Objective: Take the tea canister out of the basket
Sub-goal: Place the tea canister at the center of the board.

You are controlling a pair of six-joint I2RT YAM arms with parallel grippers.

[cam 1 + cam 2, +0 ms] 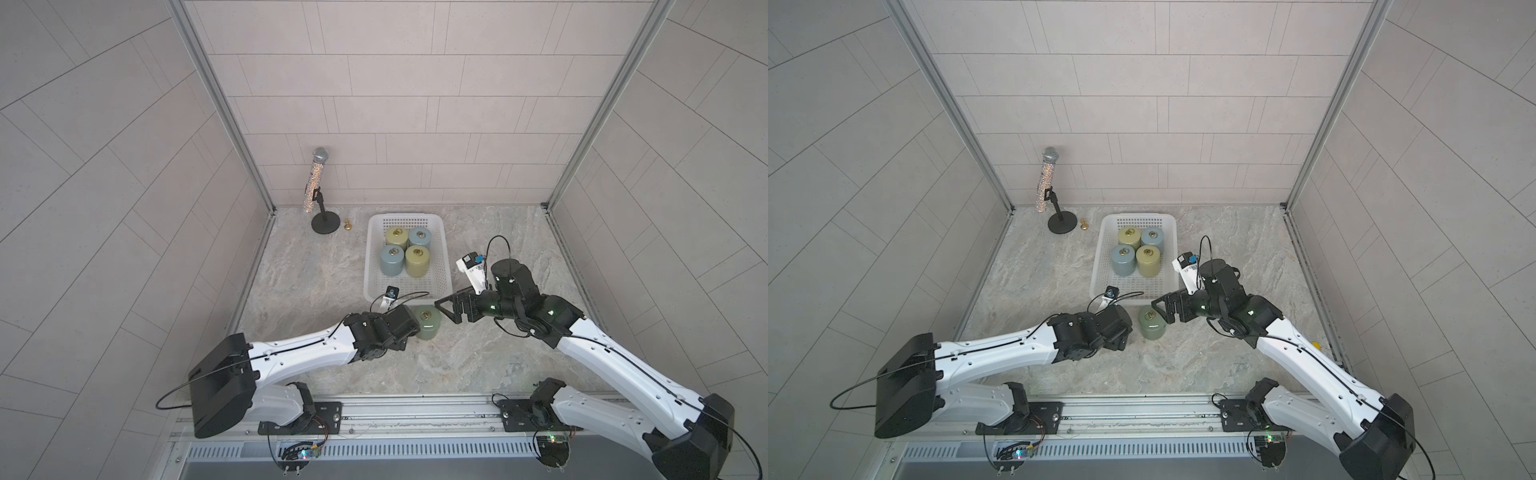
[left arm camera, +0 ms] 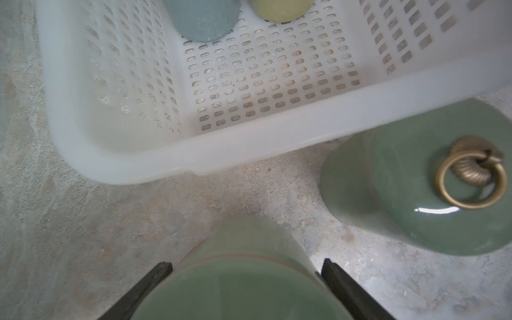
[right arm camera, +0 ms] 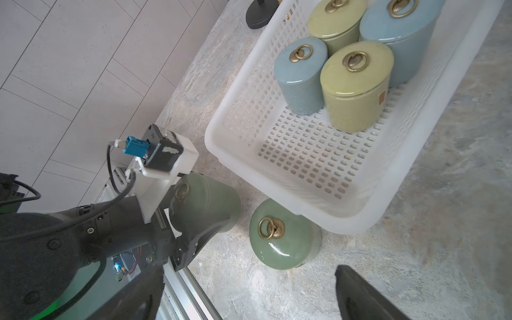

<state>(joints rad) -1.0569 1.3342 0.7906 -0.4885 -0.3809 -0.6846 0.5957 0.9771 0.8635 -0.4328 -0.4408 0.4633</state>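
Below the basket (image 1: 367, 266) my left fingers (image 2: 149, 285) clasp a canister (image 3: 213, 199), right fingers (image 3: 360, 293) released; I should land it upright, clear of its twin (image 1: 428, 322).

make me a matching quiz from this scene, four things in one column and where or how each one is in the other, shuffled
Things:
1. left gripper
2. right gripper
3. nearer yellow-green canister
4. microphone

States:
A. standing in the basket
B. open, holding nothing
C. on a stand near the back wall
D. closed on a green canister

Pairs: 1-D, 2-B, 3-A, 4-C
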